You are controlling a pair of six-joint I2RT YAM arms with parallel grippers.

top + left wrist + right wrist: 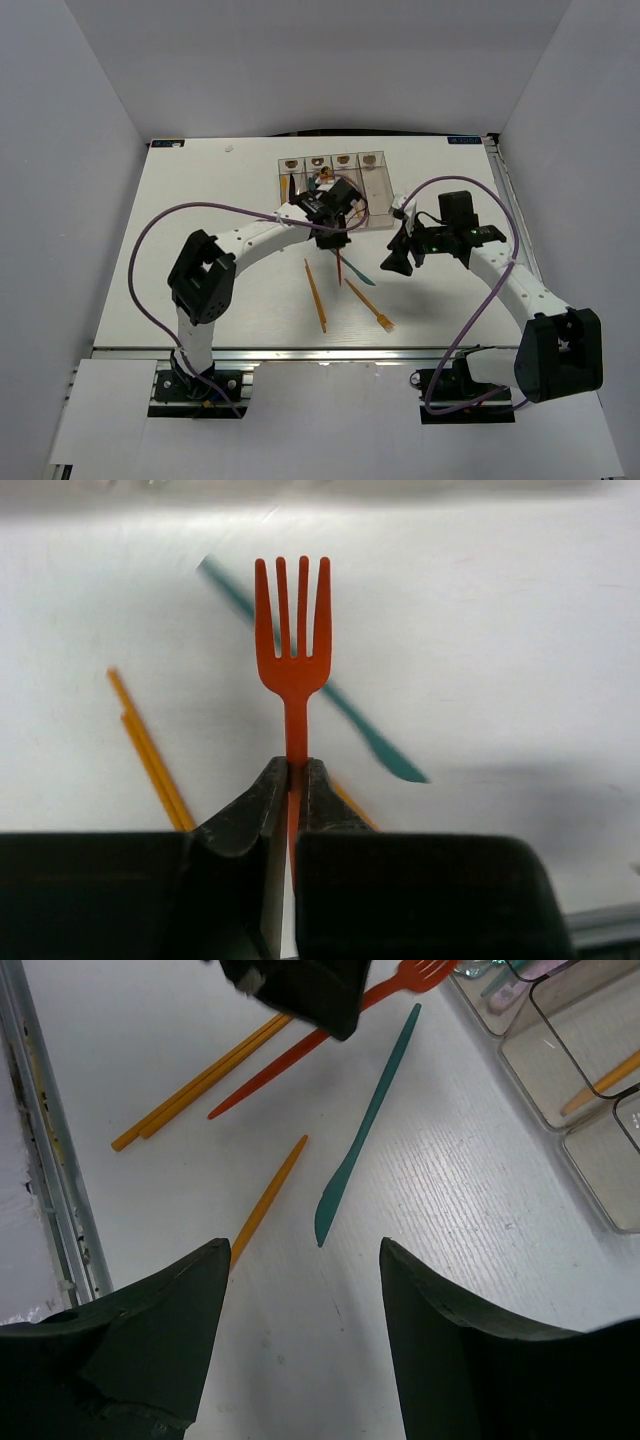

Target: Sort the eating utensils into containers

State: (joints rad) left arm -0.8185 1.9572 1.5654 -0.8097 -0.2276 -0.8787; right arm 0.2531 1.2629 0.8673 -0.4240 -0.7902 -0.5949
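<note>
Lower centre of top view: orange fork (370, 305), flat on table (200, 200). Just left: orange utensil pair (316, 295), side by side. Teal knife (365, 1125) flat behind the orange fork. We log right gripper (300, 1250) jaws wide apart, empty. Left gripper (293, 780) jaws clamped on red fork (292, 630) handle. Upper centre: containers (335, 180), some utensils inside.
</note>
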